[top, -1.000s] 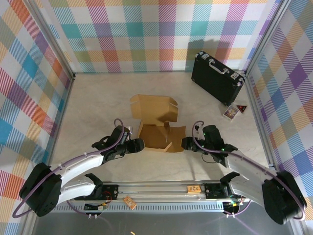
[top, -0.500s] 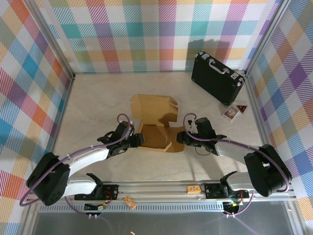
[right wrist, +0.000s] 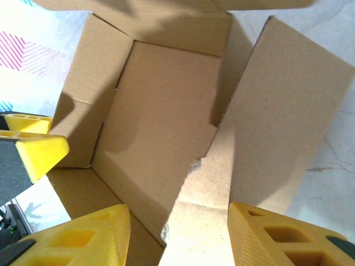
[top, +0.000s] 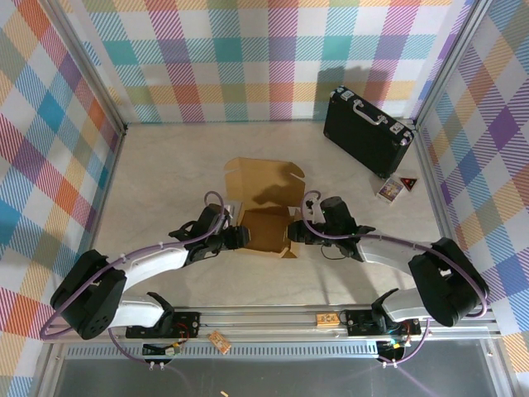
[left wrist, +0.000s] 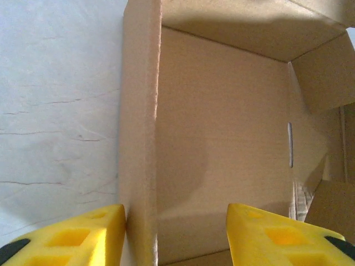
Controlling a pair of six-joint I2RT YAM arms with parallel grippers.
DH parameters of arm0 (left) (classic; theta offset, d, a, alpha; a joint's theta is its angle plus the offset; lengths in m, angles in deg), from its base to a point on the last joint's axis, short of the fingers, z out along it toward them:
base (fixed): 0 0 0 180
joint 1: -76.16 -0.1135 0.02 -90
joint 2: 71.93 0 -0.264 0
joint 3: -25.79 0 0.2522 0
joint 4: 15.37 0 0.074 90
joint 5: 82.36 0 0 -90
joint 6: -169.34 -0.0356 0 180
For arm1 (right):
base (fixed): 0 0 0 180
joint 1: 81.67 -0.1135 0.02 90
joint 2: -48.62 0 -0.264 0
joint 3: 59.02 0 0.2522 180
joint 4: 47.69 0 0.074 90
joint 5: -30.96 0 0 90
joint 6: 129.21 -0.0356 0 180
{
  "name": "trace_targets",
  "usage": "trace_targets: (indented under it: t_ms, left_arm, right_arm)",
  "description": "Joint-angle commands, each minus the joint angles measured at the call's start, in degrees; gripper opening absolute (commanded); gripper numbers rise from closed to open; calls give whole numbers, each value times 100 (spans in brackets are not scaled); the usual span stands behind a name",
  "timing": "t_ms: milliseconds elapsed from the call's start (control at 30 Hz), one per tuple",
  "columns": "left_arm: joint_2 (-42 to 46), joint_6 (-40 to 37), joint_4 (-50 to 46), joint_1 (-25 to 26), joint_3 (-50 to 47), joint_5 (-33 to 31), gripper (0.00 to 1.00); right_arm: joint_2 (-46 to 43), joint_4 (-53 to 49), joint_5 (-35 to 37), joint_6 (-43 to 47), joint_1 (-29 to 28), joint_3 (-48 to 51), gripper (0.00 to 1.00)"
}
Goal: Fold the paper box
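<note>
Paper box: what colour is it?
Plain brown paper box, shown best in the left wrist view.

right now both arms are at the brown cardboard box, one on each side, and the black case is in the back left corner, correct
The black case stands at the back right, not the back left; the top external view shows it. The rest holds: the left gripper and the right gripper are at the paper box, one on each side.

No legible text anywhere; print on the small cards (top: 395, 187) beside the black case (top: 368, 131) is too tiny to read.
</note>
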Motion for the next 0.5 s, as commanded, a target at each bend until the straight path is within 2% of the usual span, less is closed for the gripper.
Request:
trace_targets:
  t_ms: [0, 467]
  left_arm:
    - [-63, 170, 311, 142, 38, 273, 51]
    - [-298, 331, 434, 341, -57, 230, 51]
  right_arm:
    - [68, 385, -214, 34, -95, -182, 50]
    - [280, 612, -294, 71, -201, -194, 50]
